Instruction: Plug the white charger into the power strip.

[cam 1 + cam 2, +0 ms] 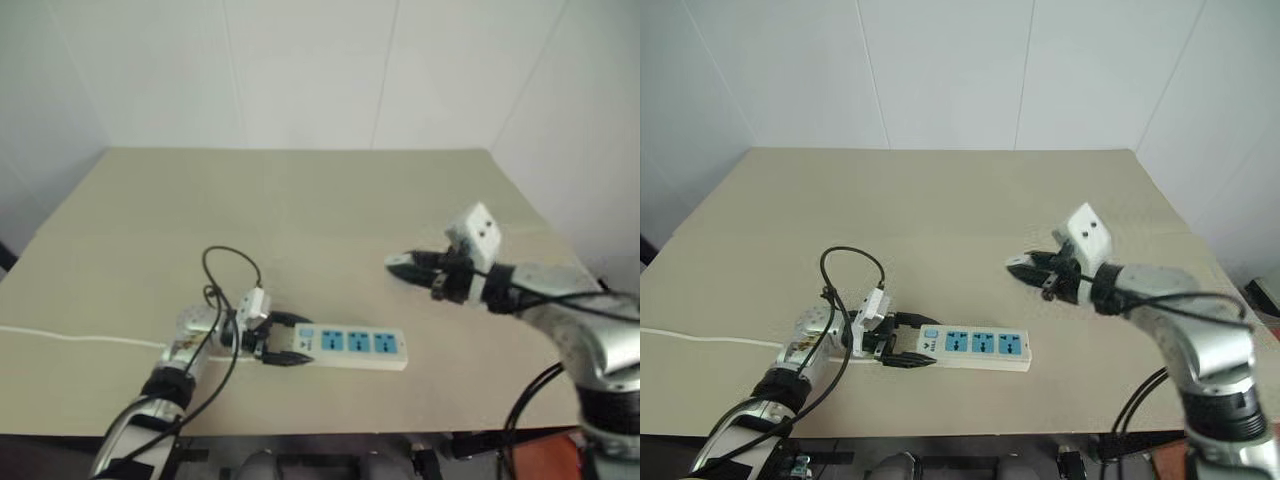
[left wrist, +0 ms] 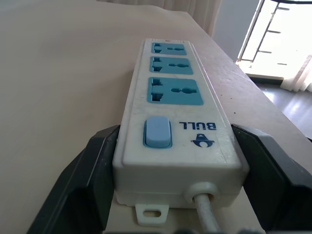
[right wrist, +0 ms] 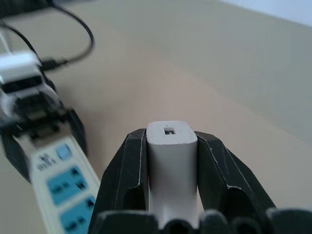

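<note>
The power strip [image 1: 362, 344] lies flat on the tan table, a white bar with three blue outlets and a blue switch [image 2: 157, 132] at its left end. My left gripper [image 1: 290, 339] is shut on that switch end, with a black finger on either side [image 2: 92, 170]. The white charger [image 3: 171, 155] sits upright between the black fingers [image 3: 126, 171] of my right gripper [image 1: 402, 265], which is shut on it. That gripper hangs above the table, to the right of and beyond the strip, pointing left. The charger's prongs are hidden.
The strip's thin white cord [image 1: 70, 337] runs left to the table's [image 1: 300, 200] edge. A black cable [image 1: 228, 262] loops up from my left wrist. White walls stand behind and to the right of the table.
</note>
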